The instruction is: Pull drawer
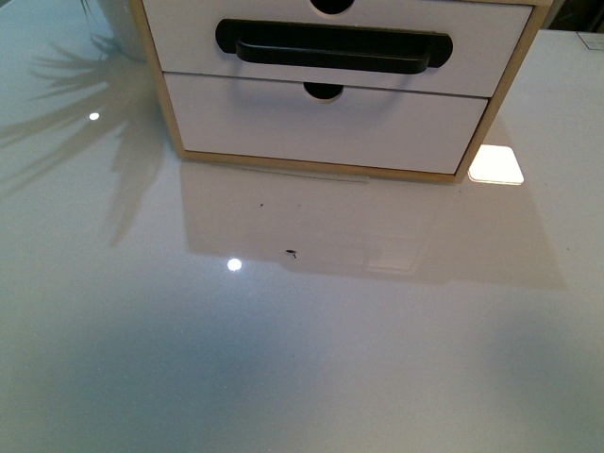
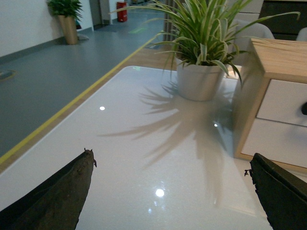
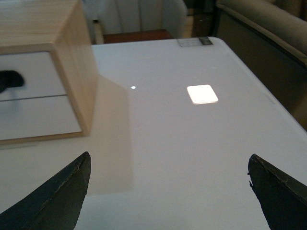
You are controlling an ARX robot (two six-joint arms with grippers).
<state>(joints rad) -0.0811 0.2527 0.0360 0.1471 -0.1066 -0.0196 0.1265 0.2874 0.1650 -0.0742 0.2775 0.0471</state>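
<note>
Drawer (image 1: 189, 42) facing robot, handle (image 1: 333, 47) running left-right, potted plant (image 2: 201, 43) showing mainly from left wrist, left pincer (image 2: 170, 162) and right pincer (image 3: 169, 157) gaping.

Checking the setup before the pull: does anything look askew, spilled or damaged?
Nothing serious. The handled drawer and the lower drawer sit shut and square. Only two small dark specks lie on the white table in front of them.

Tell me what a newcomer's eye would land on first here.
The wide white-fronted wooden drawer with its long black bar handle stands out first, at the top of the front view, above a handle-less white drawer front. Next comes the spiky green plant in a white pot beside the wooden chest, casting shadows across the glossy white table.
</note>
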